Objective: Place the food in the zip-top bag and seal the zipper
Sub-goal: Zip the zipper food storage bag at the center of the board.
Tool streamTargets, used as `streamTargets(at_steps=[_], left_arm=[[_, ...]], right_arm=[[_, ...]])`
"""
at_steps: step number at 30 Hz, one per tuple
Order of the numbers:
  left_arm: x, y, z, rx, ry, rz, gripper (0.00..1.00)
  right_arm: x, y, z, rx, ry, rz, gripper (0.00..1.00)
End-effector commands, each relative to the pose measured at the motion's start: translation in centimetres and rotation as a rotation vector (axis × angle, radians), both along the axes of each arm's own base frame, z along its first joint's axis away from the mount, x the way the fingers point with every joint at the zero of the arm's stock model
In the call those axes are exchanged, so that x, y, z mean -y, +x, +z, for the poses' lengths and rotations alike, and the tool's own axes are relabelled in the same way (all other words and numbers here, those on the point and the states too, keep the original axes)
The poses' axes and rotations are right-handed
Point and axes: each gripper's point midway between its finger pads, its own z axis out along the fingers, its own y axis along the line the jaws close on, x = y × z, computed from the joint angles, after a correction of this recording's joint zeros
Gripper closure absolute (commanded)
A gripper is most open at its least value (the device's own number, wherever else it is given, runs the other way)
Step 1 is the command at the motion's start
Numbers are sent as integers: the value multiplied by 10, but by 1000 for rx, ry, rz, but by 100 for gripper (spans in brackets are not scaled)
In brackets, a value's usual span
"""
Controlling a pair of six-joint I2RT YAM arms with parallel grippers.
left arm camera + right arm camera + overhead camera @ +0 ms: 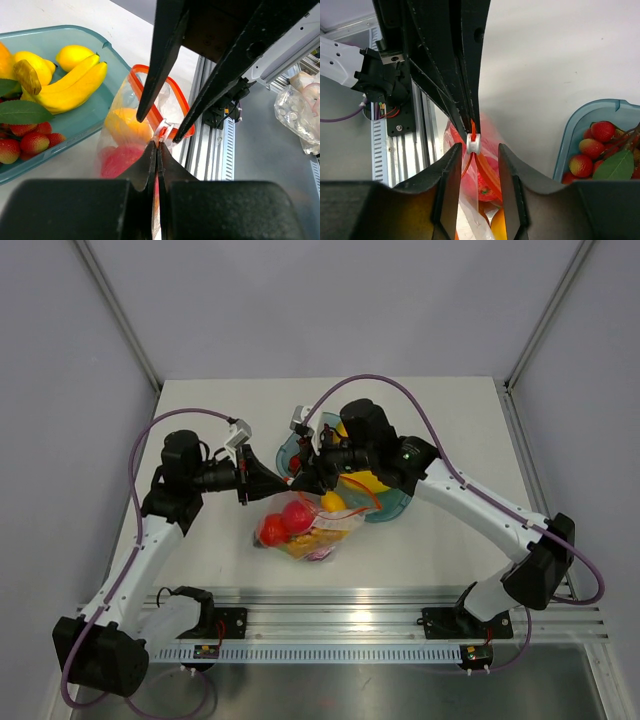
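The zip-top bag is held upright over the white table in front of the tray, and red and yellow food shows through its clear wall. My left gripper is shut on the bag's top edge at one end of the orange-red zipper. My right gripper faces it tip to tip and is open. A small white slider sits on the strip between its fingertips, touching neither finger. Beyond the slider the zipper loops open. More food, a banana and red berries, lies in the tray.
The blue-green tray stands just behind and to the right of the bag, close under the right arm. An aluminium rail runs along the table's near edge. A crumpled clear plastic bundle lies beyond the rail.
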Motion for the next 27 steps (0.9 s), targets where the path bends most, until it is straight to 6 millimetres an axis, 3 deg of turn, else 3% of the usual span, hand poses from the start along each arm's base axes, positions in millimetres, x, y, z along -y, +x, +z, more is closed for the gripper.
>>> streamTargets(at_steps=[1,11,23,26,27], left_arm=[[1,-1,20,94,-27,-2,100],[1,-3,18,90,-26,-2,100],[0,-2,17,88,-23,1,100],[0,-2,17,90,-23,2,100],[0,-2,17,90,-23,2,100]], right_arm=[[-9,6,20,24,56,12,59],[-13,2,26,11,96,26,80],[-12,-1,36,13,128,28,70],[-11,-1,36,17,127,27,72],[-11,-1,35,13,124,27,77]])
